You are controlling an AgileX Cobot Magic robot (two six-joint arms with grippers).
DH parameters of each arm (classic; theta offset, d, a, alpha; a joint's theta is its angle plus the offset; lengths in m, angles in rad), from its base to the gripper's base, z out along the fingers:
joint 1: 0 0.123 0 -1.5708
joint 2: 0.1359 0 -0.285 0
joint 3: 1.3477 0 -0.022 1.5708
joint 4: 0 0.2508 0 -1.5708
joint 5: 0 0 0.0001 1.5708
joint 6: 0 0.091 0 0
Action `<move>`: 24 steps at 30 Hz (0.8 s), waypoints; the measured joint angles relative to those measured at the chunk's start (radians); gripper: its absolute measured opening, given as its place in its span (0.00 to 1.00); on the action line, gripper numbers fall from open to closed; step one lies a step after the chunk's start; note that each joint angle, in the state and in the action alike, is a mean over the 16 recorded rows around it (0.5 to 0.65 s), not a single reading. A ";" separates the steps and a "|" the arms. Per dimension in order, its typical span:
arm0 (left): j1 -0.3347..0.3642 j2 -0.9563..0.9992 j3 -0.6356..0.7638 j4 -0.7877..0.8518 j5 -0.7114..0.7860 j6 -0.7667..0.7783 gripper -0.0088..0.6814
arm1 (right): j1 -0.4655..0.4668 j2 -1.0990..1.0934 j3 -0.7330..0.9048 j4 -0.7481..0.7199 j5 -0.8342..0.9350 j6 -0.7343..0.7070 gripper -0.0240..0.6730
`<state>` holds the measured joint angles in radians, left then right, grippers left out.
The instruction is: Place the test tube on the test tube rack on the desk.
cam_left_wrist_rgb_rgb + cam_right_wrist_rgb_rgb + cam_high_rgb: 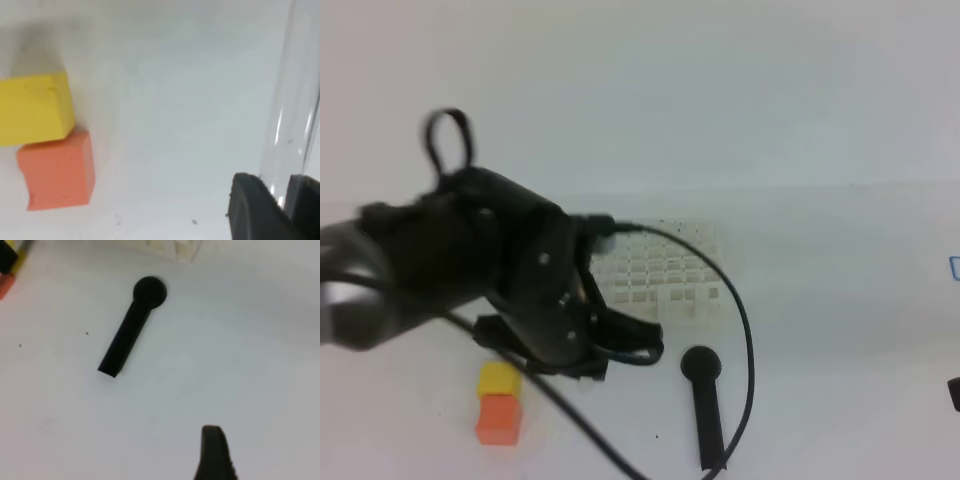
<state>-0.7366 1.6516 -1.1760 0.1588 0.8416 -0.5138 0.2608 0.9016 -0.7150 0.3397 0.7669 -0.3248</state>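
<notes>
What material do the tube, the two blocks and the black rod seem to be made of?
Tube: clear glass or plastic, glossy; the desk shows through it and it carries bright streaks.
Yellow block and orange block: probably foam, matte, with soft rounded edges.
Rod: matte black, perhaps plastic or rubber; no shine.

A plain white desk, flecked with a few tiny dark specks, carries a white test tube rack with a grid of small square holes. A yellow block adjoins an orange block. Nearby lies a solid black rod. The clear test tube appears colourless, its glass catching pale streaks.
</notes>
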 joint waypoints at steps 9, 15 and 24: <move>0.000 -0.314 0.069 0.081 -0.100 -0.011 0.18 | 0.000 0.000 0.000 0.114 -0.013 -0.076 0.67; 0.000 -0.523 0.253 0.191 -0.360 -0.019 0.18 | 0.000 0.000 0.000 0.288 -0.028 -0.235 0.67; 0.000 -0.740 0.674 0.335 -1.045 0.006 0.17 | 0.000 0.007 0.000 0.667 -0.018 -0.629 0.67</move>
<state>-0.7366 0.9114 -0.5024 0.4935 -0.2034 -0.5082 0.2611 0.9085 -0.7150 1.0070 0.7485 -0.9536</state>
